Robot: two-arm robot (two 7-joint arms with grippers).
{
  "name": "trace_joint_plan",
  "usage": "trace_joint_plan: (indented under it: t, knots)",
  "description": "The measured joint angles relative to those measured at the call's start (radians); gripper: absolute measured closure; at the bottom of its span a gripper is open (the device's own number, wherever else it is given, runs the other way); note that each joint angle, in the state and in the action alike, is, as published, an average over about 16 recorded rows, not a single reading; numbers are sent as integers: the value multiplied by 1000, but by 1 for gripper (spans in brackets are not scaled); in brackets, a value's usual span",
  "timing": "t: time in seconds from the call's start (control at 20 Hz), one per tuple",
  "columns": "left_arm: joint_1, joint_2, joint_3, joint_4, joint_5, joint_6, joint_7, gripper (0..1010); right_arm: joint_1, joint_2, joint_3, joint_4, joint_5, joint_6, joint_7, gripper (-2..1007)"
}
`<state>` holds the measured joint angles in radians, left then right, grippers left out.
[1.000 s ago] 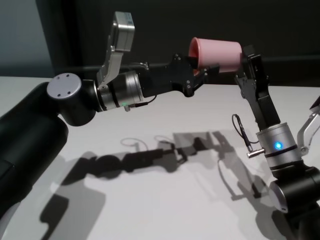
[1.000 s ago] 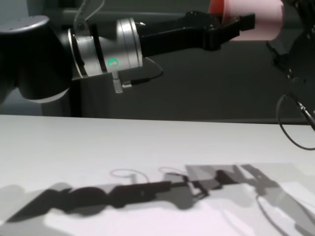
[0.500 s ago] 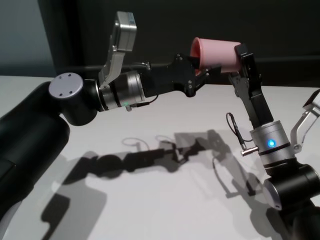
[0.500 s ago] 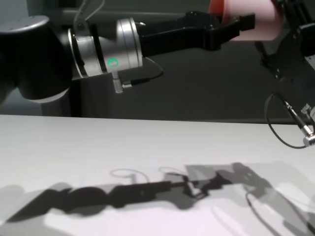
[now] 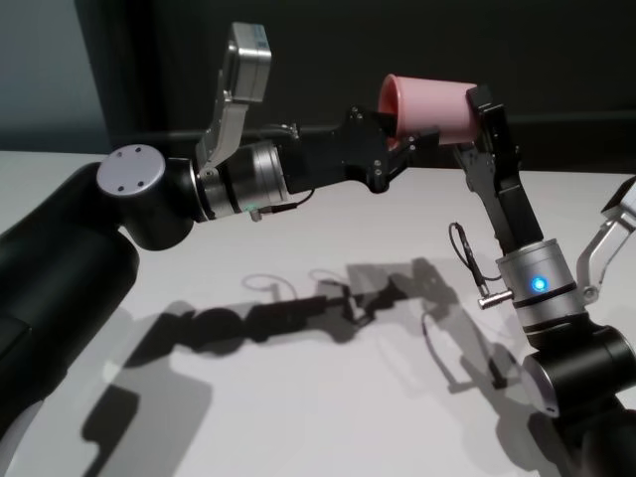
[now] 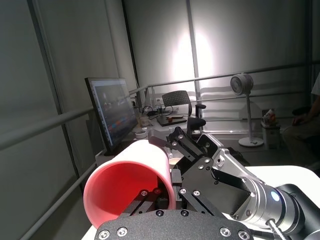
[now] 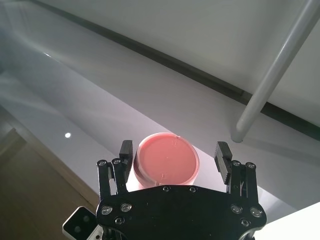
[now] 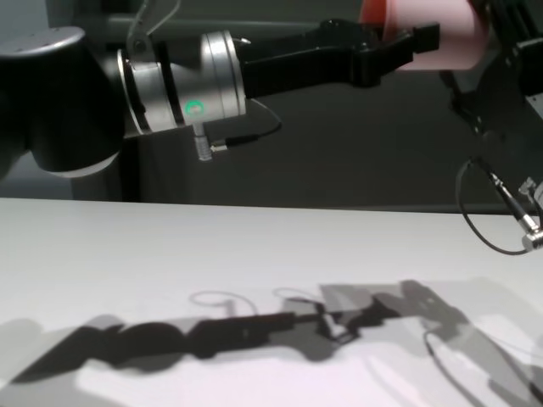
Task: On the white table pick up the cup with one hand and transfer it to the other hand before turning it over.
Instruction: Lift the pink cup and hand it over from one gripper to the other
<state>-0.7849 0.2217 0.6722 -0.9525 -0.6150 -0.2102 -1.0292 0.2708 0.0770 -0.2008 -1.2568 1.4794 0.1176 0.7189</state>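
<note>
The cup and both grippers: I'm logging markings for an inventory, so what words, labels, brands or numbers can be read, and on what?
None can be read.
The cup: plain pink, no print.
The left gripper and right gripper: only screws, no lettering.
The monitor in the left wrist view: its screen content is too blurred to read.

Cup (image 5: 429, 107): up in the air, high above the worktop (image 5: 328, 397), lying on its side, open end toward the left arm.
Left tool (image 5: 399, 139): at the cup's open end, one finger inside the rim, one outside, closed on it.
Right tool (image 5: 484, 127): at the cup's base end, its fingers spread on both sides of the base, not touching.
Worktop: under both arms.
</note>
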Motion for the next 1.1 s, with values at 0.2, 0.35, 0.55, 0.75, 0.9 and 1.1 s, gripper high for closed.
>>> trace_joint_plan:
  t: [0.2, 0.35, 0.55, 0.75, 0.9, 1.1]
  knots:
    - [0, 0, 0, 0, 0, 0, 0, 961, 5, 2, -9, 6, 14, 2, 6, 3]
    - [0, 0, 0, 0, 0, 0, 0, 961, 10, 3, -16, 12, 24, 5, 10, 3]
    - [0, 0, 0, 0, 0, 0, 0, 961, 16, 5, -26, 19, 37, 7, 15, 3]
    - [0, 0, 0, 0, 0, 0, 0, 961, 19, 7, -34, 23, 47, 8, 19, 3]
    - [0, 0, 0, 0, 0, 0, 0, 961, 21, 9, -39, 24, 53, 6, 20, 3]
    - [0, 0, 0, 0, 0, 0, 0, 961, 22, 13, -46, 24, 61, 3, 22, 3]
